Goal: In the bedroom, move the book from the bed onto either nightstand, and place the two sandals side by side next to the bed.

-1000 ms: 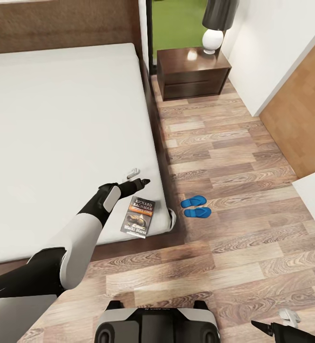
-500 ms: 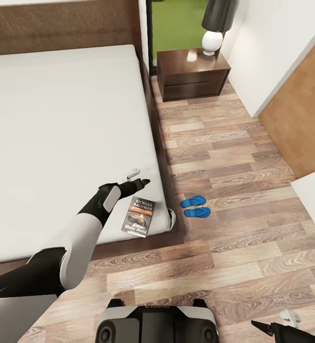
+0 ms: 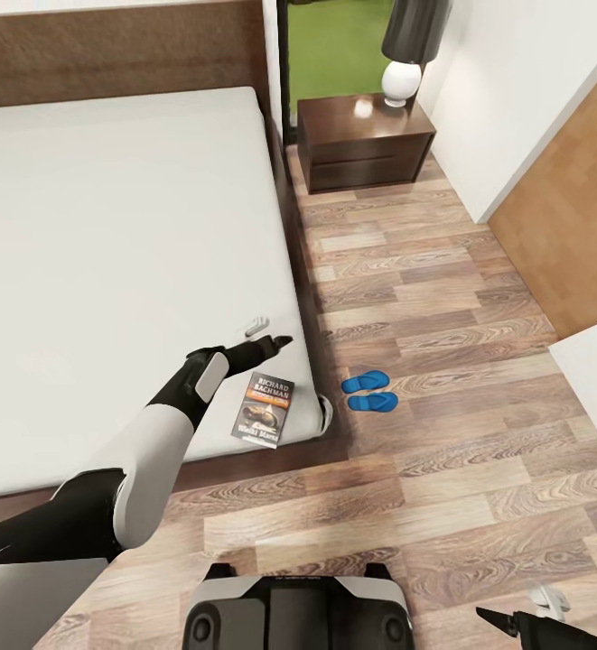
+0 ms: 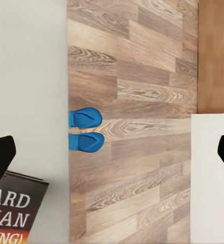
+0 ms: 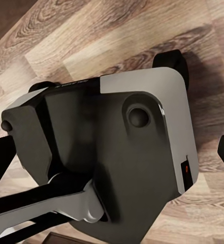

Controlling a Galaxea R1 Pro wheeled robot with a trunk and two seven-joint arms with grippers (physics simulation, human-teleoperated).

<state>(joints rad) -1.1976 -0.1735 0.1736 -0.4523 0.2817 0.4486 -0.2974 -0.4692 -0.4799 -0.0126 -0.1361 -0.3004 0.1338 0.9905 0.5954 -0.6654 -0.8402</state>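
The book (image 3: 264, 411) lies flat on the near right corner of the bed's white mattress (image 3: 108, 235), title facing up. Just beyond it my left gripper (image 3: 265, 333) hovers open and empty, apart from the book. In the left wrist view the book's corner (image 4: 14, 213) sits by one fingertip (image 4: 0, 157), with the jaws spread wide. The two blue sandals (image 3: 368, 393) lie side by side on the floor next to the bed, also seen as sandals (image 4: 85, 134) beside the mattress edge. My right gripper (image 3: 522, 609) hangs low and open.
A dark nightstand (image 3: 366, 135) with a lamp (image 3: 402, 54) stands at the bed's head, far across the wood-plank floor (image 3: 443, 298). White walls and a light wooden door (image 3: 569, 217) lie to the right. My own base (image 5: 117, 147) is under the right gripper.
My left gripper has edged slightly toward the bed's side edge. The view has shifted a little. Book and sandals lie where they were.
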